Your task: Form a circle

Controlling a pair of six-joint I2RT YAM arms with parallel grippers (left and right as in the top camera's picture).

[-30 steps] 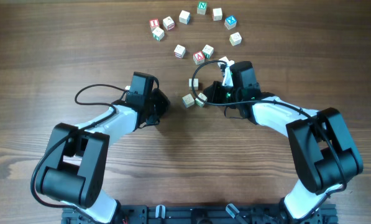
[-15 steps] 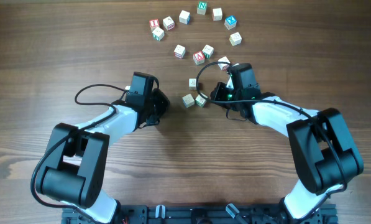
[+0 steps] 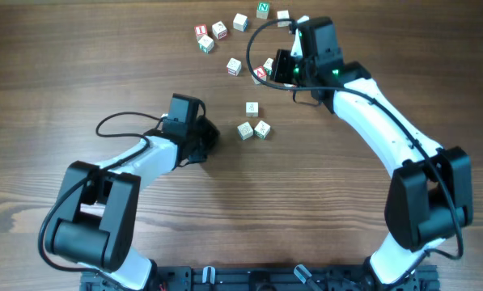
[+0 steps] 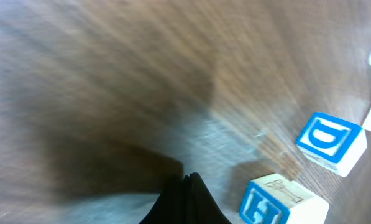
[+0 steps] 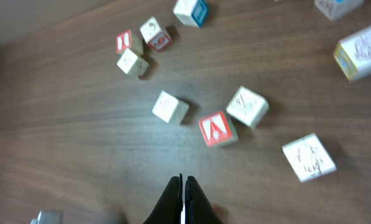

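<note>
Dark wooden tabletop (image 3: 79,73) carried the alphabet cubes (image 5: 170,107) loose around the red A cube (image 5: 217,129), no ring formed. Your left gripper (image 4: 186,182) and right gripper (image 5: 183,182) were pinched closed, empty. Cubes looked light, rigid, easily skidded; opposite flat faces offered you the grip.

Overhead looks straight down on the whole table (image 3: 55,48). Left wrist skims it close; right wrist, higher, shares overhead's red-A cube (image 5: 217,129).

Three cubes (image 3: 252,108) block the table (image 3: 47,65) middle; left side open
</note>
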